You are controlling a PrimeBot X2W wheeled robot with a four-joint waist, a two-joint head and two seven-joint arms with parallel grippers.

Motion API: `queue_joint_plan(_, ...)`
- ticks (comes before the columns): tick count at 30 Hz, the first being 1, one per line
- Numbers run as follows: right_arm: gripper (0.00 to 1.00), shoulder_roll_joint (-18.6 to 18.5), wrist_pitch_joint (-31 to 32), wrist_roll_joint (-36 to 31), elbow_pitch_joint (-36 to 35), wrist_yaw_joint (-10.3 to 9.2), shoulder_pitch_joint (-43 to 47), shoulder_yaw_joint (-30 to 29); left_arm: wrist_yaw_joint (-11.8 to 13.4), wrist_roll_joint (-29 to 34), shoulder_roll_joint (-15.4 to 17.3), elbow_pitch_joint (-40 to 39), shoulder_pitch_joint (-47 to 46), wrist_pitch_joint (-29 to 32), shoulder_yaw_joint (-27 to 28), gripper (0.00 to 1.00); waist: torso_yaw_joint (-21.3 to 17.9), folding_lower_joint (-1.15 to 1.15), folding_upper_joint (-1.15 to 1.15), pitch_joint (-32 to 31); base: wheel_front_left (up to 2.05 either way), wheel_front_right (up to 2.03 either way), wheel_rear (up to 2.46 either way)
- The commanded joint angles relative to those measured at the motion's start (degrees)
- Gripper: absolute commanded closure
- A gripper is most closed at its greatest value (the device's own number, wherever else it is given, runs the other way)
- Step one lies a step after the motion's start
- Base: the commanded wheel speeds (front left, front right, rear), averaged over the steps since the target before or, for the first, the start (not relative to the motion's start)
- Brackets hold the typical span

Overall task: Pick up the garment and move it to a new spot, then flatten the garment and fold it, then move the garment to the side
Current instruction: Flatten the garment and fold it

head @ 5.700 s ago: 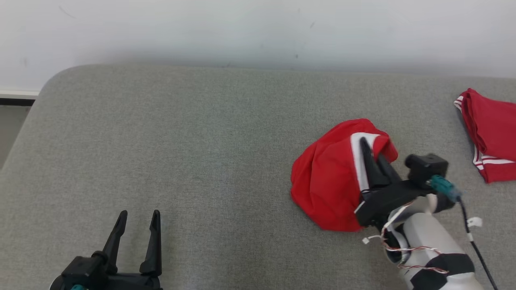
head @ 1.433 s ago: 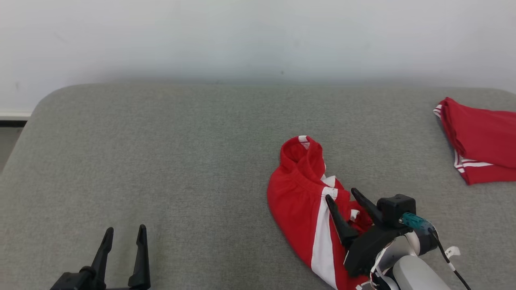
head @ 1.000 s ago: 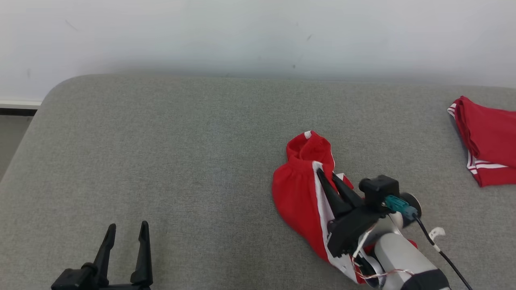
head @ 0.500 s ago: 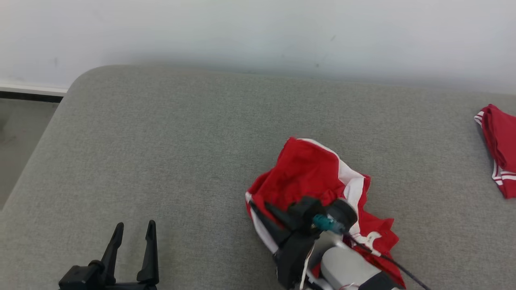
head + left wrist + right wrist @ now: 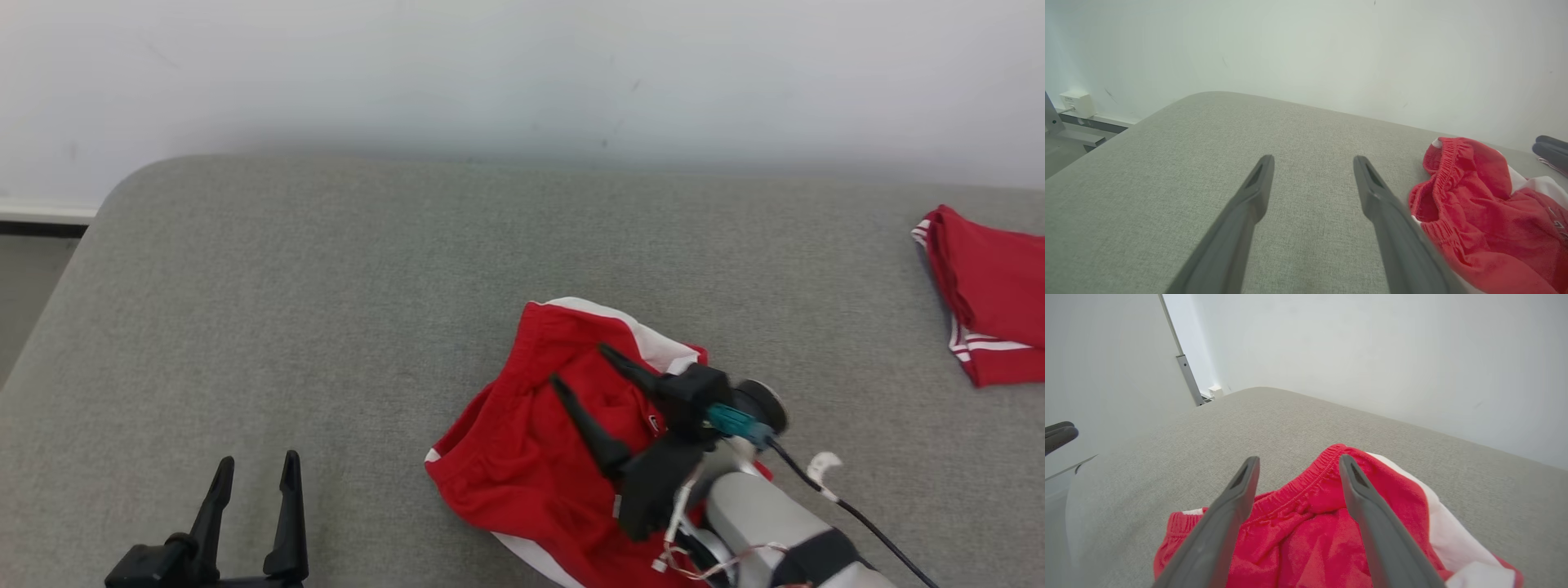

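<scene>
Head view: garment [image 5: 531,465] crumpled on grey cushion [image 5: 326,286], centre-right, right under my right pincer [image 5: 580,365]. Its fingers are apart, gripping nothing. Garment's long axis runs roughly near-to-far. Left pincer [image 5: 258,459] also apart, well off to left. Right arm nearer.

Left wrist view: garment lies right of my fingers, elastic waistband [image 5: 1443,163] facing them.

Right wrist view: red cloth, white side panel [image 5: 1449,535], rumpled, not flat.
</scene>
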Motion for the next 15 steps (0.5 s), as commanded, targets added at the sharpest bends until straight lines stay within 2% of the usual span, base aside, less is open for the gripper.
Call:
queue_joint_plan(1, 0.0, -1.5, -0.2, -0.8, -0.5, -0.16, 2.5, -1.2, -0.2, 0.8, 0.0, -0.2, 0.6, 0.0, 0.3, 0.0, -1.8, 0.0, -0.01, -1.4, 0.0, 0.0, 0.0)
queue_joint_plan(8, 0.0, -6.6, -0.1, -2.7, -4.3, -0.16, 10.0, -5.2, -0.2, 1.4, 0.0, -0.7, 1.7, 0.0, 0.7, 0.0, -3.5, 0.0, -0.01, -3.0, 0.0, 0.0, 0.0)
queue_joint_plan(15, 0.0, -8.1, 1.5, -4.4, -8.2, -0.16, 15.6, -8.0, -0.3, 1.7, 0.0, -1.5, 2.2, 0.0, 0.9, 0.0, -3.9, 0.0, -0.01, -2.5, 0.0, 0.0, 0.0)
